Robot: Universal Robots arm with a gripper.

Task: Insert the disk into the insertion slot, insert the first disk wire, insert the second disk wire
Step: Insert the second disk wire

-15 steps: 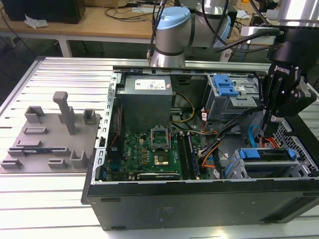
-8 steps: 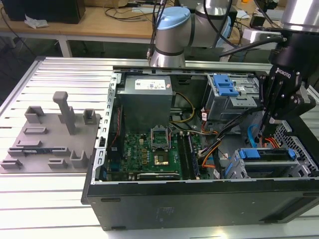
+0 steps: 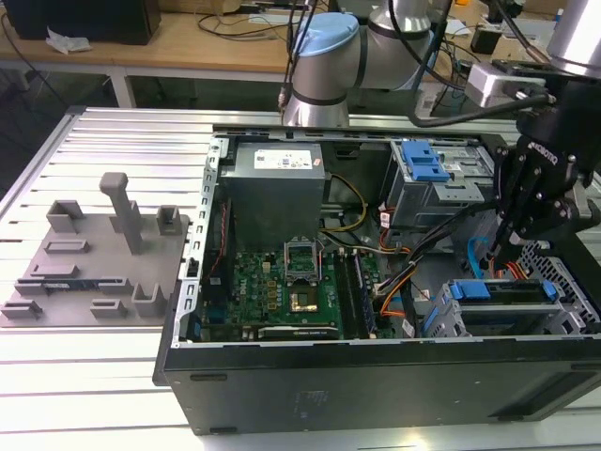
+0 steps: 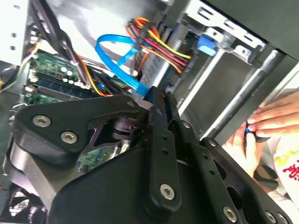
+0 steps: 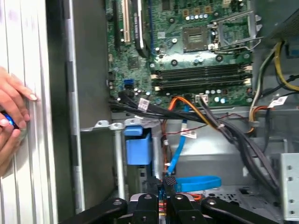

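A black open computer tower case (image 3: pixel 376 376) lies on its side on a slatted aluminium work table (image 3: pixel 84 376), its interior facing up. Inside, toward the exterior view's left, sits the green motherboard (image 3: pixel 282 287) below a grey boxy power supply (image 3: pixel 274 183). A taller grey metal cage with a blue latch (image 3: pixel 427 174) stands at the far side of the case. On the table at the exterior view's left rests a flat grey plastic fixture tray with upright posts (image 3: pixel 94 254).

At the near corner on the exterior view's right, the low grey perforated sheet-metal insertion slot (image 3: pixel 563 282) holds the disk, a flat drive in a bright blue plastic carrier (image 3: pixel 498 291), already seated in it.

The black arm-mounted gripper (image 3: pixel 512 235) hangs just above the slot's far end. In the second wrist view its fingers (image 4: pixel 161 112) are drawn close together on the dark connector of a flat light-blue data cable (image 4: pixel 119 58), which loops away toward a bundle of red, yellow and black power wires (image 4: pixel 156 44). In the first wrist view the same blue cable runs up from the fingertips beside the carrier.

A person's hand (image 5: pixel 11 116) rests on the table slats outside the case wall.
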